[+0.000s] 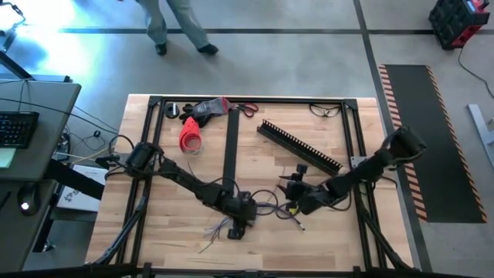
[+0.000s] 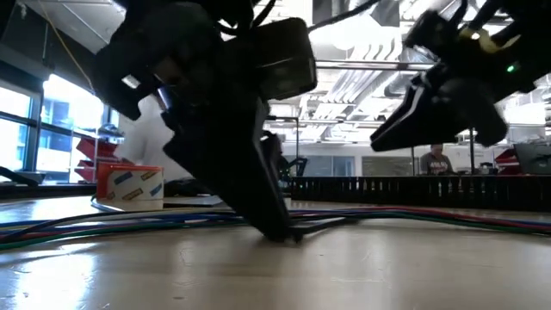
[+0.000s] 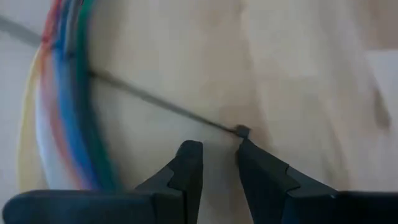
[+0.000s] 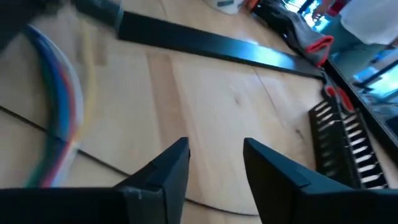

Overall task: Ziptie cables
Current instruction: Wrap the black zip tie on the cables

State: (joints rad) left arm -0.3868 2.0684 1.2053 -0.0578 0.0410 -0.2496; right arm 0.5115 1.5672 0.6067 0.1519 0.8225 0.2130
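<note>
1. Wooden table point(image 1: 162, 239) carries the cables point(image 1: 220, 227), a loose multicoloured bunch lying near the front centre, free ends splayed toward the front edge.
2. Left gripper point(image 3: 219, 149) is lowered to the table just beside the bunch; its fingers are parted by a narrow gap, something probably held. A thin dark strand with a small head, possibly the ziptie point(image 3: 241, 130), lies at one fingertip.
3. Right gripper point(image 4: 216, 152) hovers over bare wood near the cables, fingers partly open and empty.
4. Slotted channel point(image 1: 299, 147) and flat black strip point(image 1: 230, 147) lie behind, well apart from the work.
5. Risk, judged: the thin strand may slip out as the hand moves, being flat on the wood and at the very tip. The loose wires may splay if nudged, leaving some outside the loop.
6. Hidden or unclear: whether the strand is truly a ziptie cannot be told; the low view is largely blocked by the left arm, and cable ends are blurred in both wrist views.
</note>
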